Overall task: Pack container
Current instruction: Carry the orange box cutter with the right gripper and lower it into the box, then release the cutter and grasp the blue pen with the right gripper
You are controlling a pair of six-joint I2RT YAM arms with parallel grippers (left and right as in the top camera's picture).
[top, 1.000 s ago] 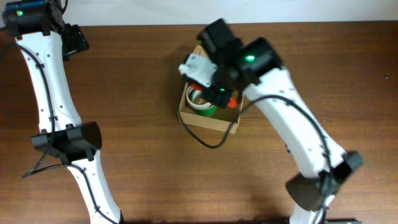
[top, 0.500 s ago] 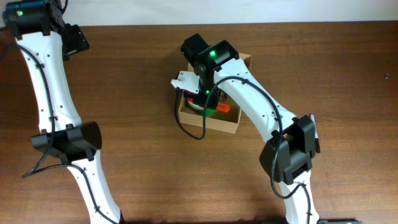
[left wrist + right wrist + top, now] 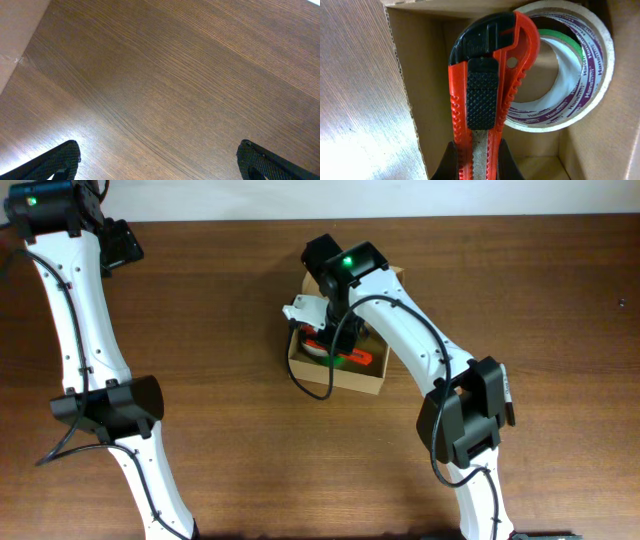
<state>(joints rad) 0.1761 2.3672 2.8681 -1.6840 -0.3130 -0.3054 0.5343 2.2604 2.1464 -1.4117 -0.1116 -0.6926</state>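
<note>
Overhead and wrist views of two arms at a brown wooden desk (image 3: 220, 330). The box (image 3: 345, 378), open at the top, stands on the desk near mid-width and towards the far edge. The right arm reaches over it from the near side, and its wrist hides much of the interior. The right gripper (image 3: 335, 340) is lowered into the box opening. In the right wrist view, the gripper (image 3: 475, 162) is clamped on the lower handle of a red and black cutter (image 3: 480, 85), whose head points away from the camera over the box interior. The cardboard wall (image 3: 427, 90) rises just left of the cutter. Inside the box, to the right of the cutter, a tan tape roll (image 3: 590, 65) with purple print lies against a green roll (image 3: 565, 37), which is mostly hidden behind it. The left gripper (image 3: 120, 245) is well apart from the box, at the far left of the desk. In its wrist view the left gripper (image 3: 157, 162) is spread wide with nothing between its fingers, only bare desk (image 3: 175, 75).
</note>
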